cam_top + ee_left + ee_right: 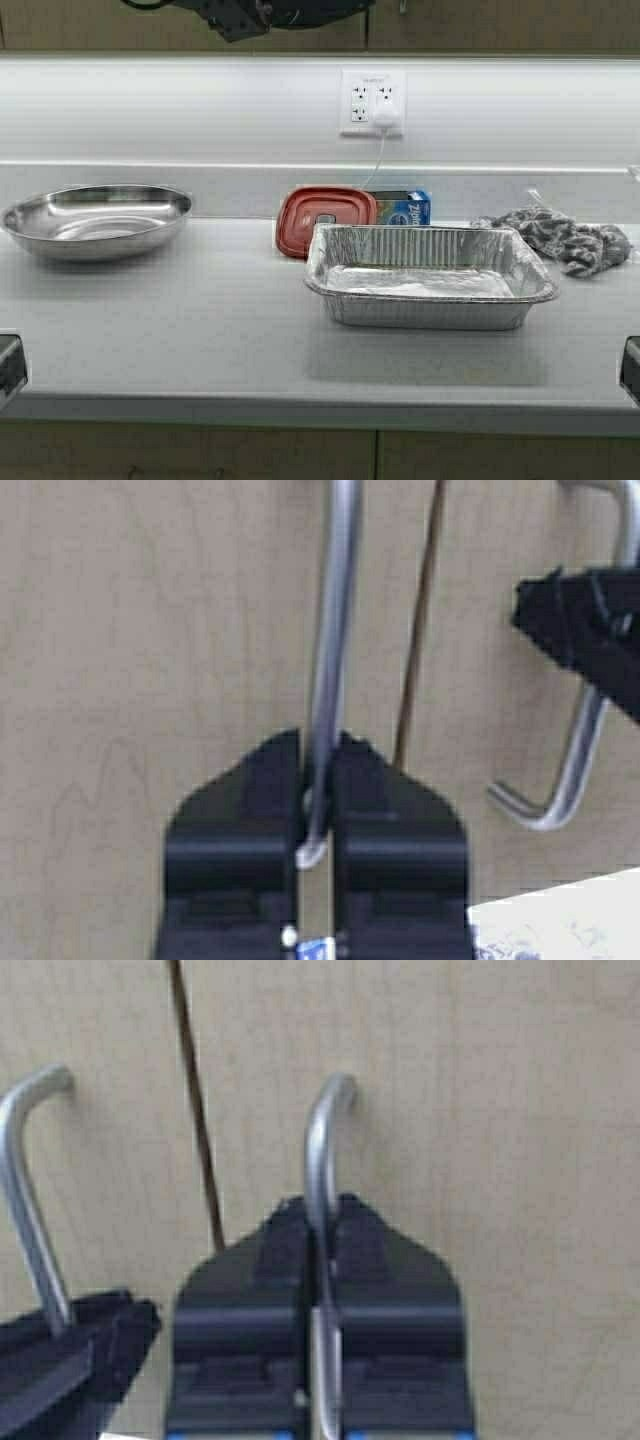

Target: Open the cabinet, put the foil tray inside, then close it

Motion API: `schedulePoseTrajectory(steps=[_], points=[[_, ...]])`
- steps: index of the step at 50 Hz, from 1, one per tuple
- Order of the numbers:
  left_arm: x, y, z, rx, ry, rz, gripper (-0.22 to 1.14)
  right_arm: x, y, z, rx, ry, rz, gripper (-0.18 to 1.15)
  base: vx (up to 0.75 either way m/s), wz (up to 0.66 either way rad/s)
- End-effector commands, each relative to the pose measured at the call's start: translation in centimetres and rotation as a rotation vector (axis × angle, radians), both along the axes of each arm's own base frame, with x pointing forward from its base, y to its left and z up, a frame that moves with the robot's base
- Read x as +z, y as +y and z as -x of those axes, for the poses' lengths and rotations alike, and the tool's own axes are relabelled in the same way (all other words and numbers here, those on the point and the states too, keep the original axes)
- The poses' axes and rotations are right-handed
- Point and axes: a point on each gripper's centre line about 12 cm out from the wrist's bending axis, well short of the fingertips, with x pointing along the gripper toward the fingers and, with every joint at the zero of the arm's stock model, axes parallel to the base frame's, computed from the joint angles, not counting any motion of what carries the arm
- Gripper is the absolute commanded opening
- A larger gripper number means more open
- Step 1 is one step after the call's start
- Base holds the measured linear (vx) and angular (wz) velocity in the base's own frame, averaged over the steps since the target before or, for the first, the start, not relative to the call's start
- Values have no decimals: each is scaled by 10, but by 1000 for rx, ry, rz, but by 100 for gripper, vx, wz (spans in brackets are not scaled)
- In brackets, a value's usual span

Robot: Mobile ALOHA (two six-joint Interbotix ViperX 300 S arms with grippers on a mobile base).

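Pale grey and smooth, the desk (200,340) runs the full width under a white ribbed wall panel with an outlet (373,102). On it the foil tray (430,275), shiny with ribbed sloping sides and a rolled rim, sits right of centre, with bare surface between it and the near edge. Just behind it a red square lid (325,218) leans by a blue box (404,207); a round smooth steel bowl (97,220) lies well apart at far left and a crumpled grey cloth (565,238) at far right. Up on the cabinet (150,630), flat tan wood grain with a dark seam between its shut doors, the left hand (316,810) is clenched on the left bar handle (333,630) near its lower bend. The right hand (320,1250) is clenched on the right handle (320,1140).
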Motion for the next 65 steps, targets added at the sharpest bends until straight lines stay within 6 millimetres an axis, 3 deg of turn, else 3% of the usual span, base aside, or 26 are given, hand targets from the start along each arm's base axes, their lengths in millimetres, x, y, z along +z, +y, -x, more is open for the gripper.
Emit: schedulePoseTrajectory(steps=[1,7,17,27,35,46,60,65], points=[[23,7,26,-23,-12,37,7,21,-1,27,39,-21,-35,8,0,0],[28,21,56,-44,5,24,4,26,-10,52,74,3,-30,7,1,-2],[32,65,100,-42,78,-21,4,35,-33,93,129,41,-17,7,1,-1],[35,110,121,-1,152,-62,4,34,-60,116,168,124,50,7,-2,-2],[38,141,136,37,189,-143,4,28,-96,132,115,148,89,7,-5,-2],[54,171,150,88,183,-169,4,22,-129,142,45,175,128,7,-8,-1],[57,197,153,157,202,-197,4,19,-139,136,27,214,196,7,-13,-1],[58,206,150,191,182,-220,6,19,-144,132,6,223,189,14,-15,3]])
